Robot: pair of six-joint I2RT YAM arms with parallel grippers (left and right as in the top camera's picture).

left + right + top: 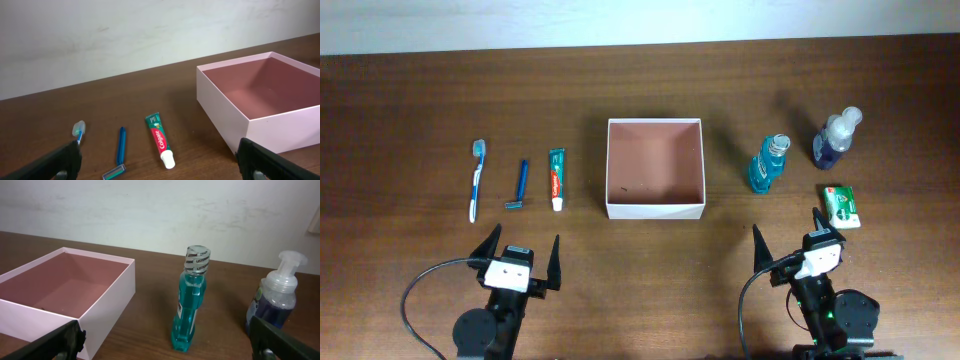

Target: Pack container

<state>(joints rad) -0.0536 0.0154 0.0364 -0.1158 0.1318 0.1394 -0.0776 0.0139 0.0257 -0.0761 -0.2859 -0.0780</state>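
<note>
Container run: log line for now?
stage: not started | container: nothing inside | left gripper: open, empty | right gripper: open, empty | toiletries: all outside

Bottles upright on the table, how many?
2. A teal mouthwash bottle stands just right of the container; a dark-blue pump bottle stands farther right, toward the back. None appears hidden.

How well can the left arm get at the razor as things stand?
Probably yes. The razor lies just ahead of the open left pincer, nothing between them; the toothbrush and toothpaste lie apart on either side.
</note>
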